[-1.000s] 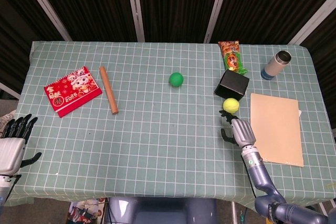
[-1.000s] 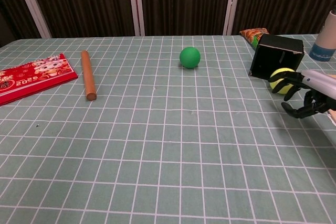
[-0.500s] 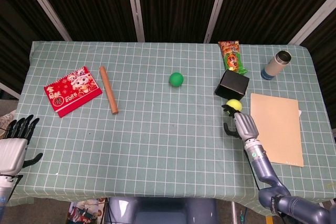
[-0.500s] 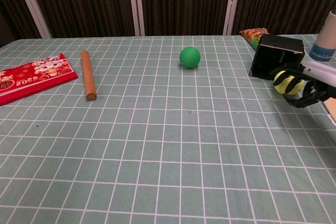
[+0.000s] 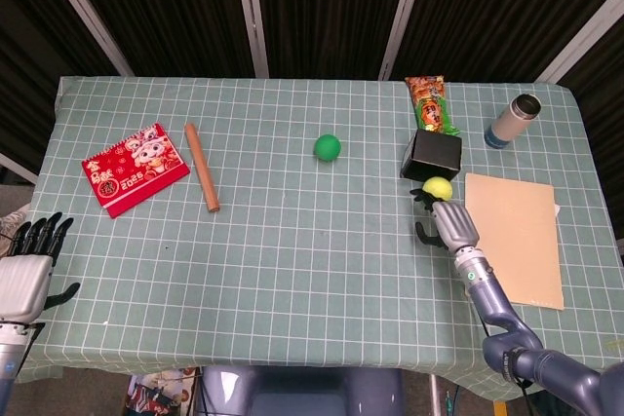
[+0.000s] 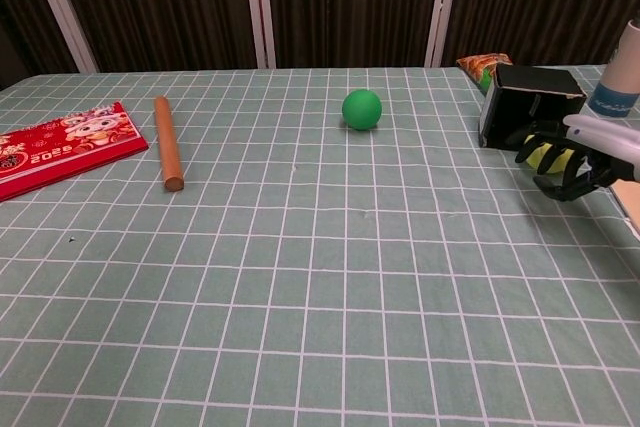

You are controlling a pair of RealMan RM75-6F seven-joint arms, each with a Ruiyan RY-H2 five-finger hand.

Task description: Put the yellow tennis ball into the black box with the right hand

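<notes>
Right hand (image 6: 572,160) fingers curled around yellow tennis ball (image 6: 543,156), gripping it on the table just beside black box (image 6: 528,105), front side. Left hand (image 5: 27,270) open, fingers apart, far from box.

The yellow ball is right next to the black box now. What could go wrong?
1. The right hand curls its fingers around the yellow ball but may not hold it firmly, so the ball could roll away across the table.
2. The black box sits close against the ball and looks light. The hand might push the box away instead of getting the ball inside.
3. The snack bag lies just behind the box and could get shoved.
</notes>
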